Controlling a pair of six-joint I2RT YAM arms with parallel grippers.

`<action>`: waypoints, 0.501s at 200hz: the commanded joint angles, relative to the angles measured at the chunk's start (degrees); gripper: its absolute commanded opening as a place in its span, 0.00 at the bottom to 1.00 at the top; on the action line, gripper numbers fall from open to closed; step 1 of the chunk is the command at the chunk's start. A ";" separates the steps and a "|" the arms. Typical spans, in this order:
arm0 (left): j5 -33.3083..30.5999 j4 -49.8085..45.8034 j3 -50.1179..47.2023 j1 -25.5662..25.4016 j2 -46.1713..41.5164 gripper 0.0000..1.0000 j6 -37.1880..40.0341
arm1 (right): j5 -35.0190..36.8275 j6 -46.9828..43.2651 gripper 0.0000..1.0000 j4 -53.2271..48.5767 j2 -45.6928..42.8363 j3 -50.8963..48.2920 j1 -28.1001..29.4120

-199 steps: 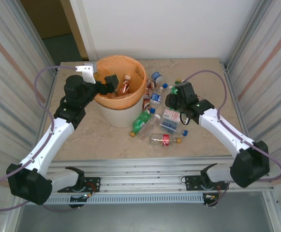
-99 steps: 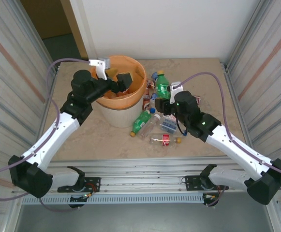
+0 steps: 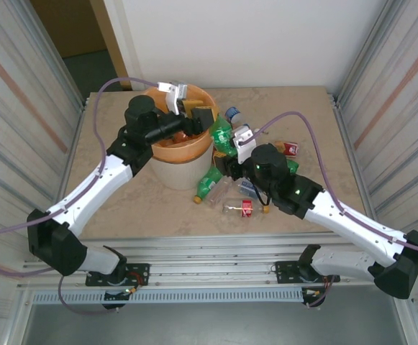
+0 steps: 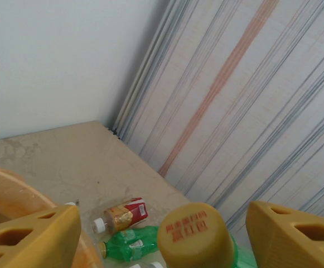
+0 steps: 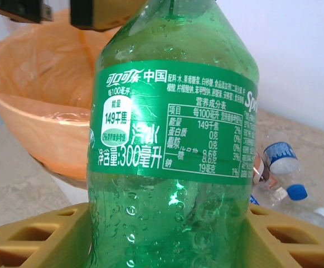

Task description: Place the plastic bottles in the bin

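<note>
At the right edge of the bin (image 3: 173,171), the right claw (image 5: 167,212) is closed on a green bottle (image 5: 173,156) and holds it at a tilt by the lower body, with 1 yellow finger (image 5: 28,240) pressed on each side. The bottle has a green label with white print and a yellow cap (image 4: 194,234). In the top view it is just beside the rim, close to the orange bag (image 5: 44,100) that lines the bin. I cannot tell if it is over the opening or outside it. The left claw (image 3: 198,115) hangs over the far right part of the rim, above this bottle. Its 2 fingers (image 4: 33,237) are spread wide and grip nothing, and the cap appears between them without touching either. On the worktop (image 3: 151,208), to the right of the bin, other bottles lie on their sides: a second green bottle (image 3: 209,181) near the foot of the bin, a clear bottle with a red label (image 3: 241,208) in front of it, a red-labelled bottle (image 4: 122,215) with a white cap farther right, and 2 clear bottles with blue caps (image 5: 281,159).
</note>
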 commanded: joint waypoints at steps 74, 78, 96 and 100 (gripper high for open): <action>6.30 2.05 2.84 -1.20 2.03 0.40 -2.07 | 2.42 -5.95 0.44 4.18 2.27 3.34 0.90; 6.24 1.98 2.90 -1.16 1.98 0.38 -1.96 | 2.35 -6.06 0.44 4.29 2.36 3.38 0.90; 6.53 1.42 2.90 -1.24 1.93 0.26 -1.58 | 2.24 -6.19 0.46 4.59 2.69 3.53 0.90; 6.58 1.32 2.91 -1.26 1.86 0.24 -1.48 | 2.32 -6.18 0.47 4.67 2.71 3.59 0.90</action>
